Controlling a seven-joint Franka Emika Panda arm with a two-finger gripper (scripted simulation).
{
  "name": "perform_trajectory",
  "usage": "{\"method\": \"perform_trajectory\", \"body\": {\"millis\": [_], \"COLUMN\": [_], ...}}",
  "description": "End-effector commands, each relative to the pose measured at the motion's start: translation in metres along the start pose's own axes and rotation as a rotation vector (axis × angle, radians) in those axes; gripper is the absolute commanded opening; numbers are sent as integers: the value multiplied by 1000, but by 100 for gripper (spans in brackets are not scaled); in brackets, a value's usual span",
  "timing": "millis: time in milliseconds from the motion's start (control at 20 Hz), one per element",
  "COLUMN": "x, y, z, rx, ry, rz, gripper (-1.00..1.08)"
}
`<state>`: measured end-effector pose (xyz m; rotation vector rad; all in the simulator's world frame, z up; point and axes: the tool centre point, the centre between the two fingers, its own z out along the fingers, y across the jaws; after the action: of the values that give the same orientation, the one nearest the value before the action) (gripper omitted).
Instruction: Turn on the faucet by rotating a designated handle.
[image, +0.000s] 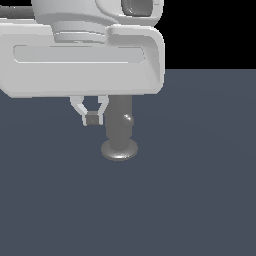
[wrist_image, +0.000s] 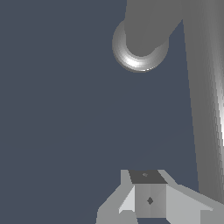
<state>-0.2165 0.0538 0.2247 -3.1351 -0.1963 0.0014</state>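
Bare slate-blue floor (image: 200, 200) beneath faucet (image: 119, 127), black backdrop (image: 210, 30)

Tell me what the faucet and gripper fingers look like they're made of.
Faucet: looks like dull grey brushed metal; soft highlights on its flared base and on the handle tip. Gripper fingers: matte white, plastic-like, no shine, with a dark grey pad. It's a render, so these are impressions only.

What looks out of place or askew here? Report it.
Nothing stands out. The faucet stands upright on its disc base, undamaged. Its handle points toward the exterior camera. The gripper hangs beside the faucet on the exterior view's left, fingers together, holding nothing.
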Motion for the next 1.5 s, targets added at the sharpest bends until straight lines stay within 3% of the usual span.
{"method": "perform_trajectory", "body": {"millis": [0,300,1450], "x": [1,1,19], "y": [-1,-1,105], "z": [3,4,4], "rx": [0,0,0], "ry": [1,1,1], "rz": [-2,-2,-2], "gripper": [-100,-100,-100]}}
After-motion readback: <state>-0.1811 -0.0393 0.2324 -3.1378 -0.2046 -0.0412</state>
